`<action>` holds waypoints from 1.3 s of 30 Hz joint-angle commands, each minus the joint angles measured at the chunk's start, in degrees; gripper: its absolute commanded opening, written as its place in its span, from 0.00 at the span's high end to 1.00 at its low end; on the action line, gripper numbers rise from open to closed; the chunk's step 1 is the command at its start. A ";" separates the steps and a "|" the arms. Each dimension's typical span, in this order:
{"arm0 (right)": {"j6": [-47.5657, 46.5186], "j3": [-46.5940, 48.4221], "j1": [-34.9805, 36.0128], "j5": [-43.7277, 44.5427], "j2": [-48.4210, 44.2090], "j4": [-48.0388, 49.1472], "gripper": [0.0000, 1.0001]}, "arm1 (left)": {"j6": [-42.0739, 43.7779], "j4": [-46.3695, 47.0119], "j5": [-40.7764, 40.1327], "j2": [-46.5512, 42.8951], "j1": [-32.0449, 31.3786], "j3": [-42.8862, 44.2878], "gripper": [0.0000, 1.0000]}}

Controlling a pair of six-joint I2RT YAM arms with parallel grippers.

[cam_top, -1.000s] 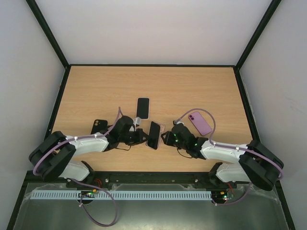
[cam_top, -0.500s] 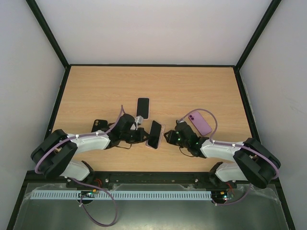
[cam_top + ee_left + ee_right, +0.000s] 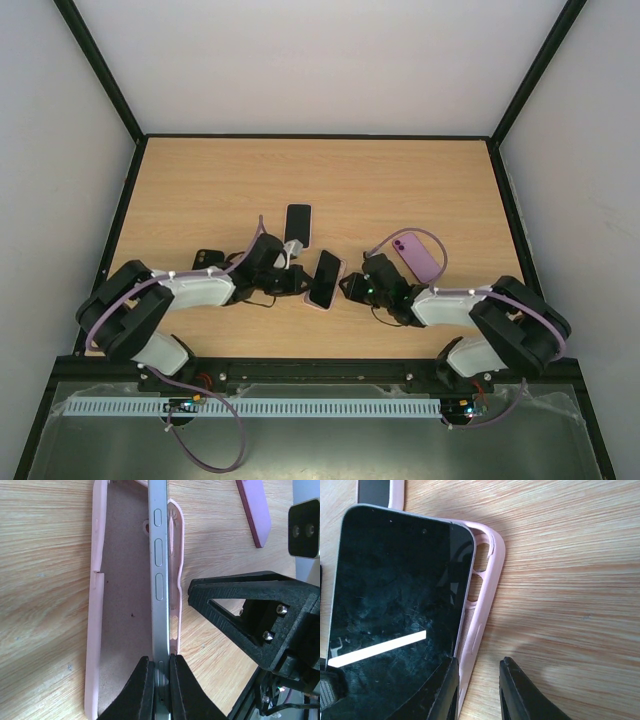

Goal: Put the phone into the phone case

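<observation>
A phone with a black screen (image 3: 323,277) stands tilted on its edge in a pink phone case (image 3: 316,302) that lies open on the table. My left gripper (image 3: 298,281) is shut on the phone's silver side edge (image 3: 159,570), with the fingertips (image 3: 142,680) pinching it over the case (image 3: 95,605). My right gripper (image 3: 348,287) is at the case's right side, open. In the right wrist view its fingers (image 3: 517,690) straddle the pink case rim (image 3: 485,600), with the phone's screen (image 3: 395,615) to the left.
A second dark phone (image 3: 298,224) lies just behind the left gripper. A purple phone (image 3: 417,256) lies face down behind the right arm and also shows in the left wrist view (image 3: 255,510). A black case (image 3: 207,260) lies behind the left arm.
Both grippers have stayed about where they were, as have the phone and case. The right gripper stays close at the case's right edge. The left grip is unchanged.
</observation>
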 commanded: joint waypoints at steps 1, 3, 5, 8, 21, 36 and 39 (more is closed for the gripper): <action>-0.29 0.32 -0.52 -0.92 2.19 3.47 0.76 | 4.38 -1.99 -3.42 2.30 0.23 1.26 0.97; -0.26 0.24 -0.53 -1.24 2.89 4.25 0.76 | 4.74 -2.99 -3.66 3.05 0.23 1.92 0.97; -0.03 0.07 -0.77 -1.89 3.31 5.39 0.76 | 4.58 -3.02 -3.29 3.81 0.23 1.95 0.97; 0.09 -0.44 -0.86 -3.04 3.44 7.78 0.76 | 3.43 -1.67 -2.17 4.28 0.15 1.05 0.97; -0.45 -2.33 -1.19 -3.50 1.54 9.34 0.76 | 0.11 -0.40 -1.33 5.48 -0.90 -1.20 0.97; 0.77 -0.31 -3.26 -2.31 4.76 10.16 0.61 | 1.80 -8.05 -2.43 6.07 -2.73 1.80 0.97; 0.20 0.06 -4.59 -4.18 7.15 13.23 0.61 | 2.59 -8.92 -3.05 7.37 -2.75 2.46 0.97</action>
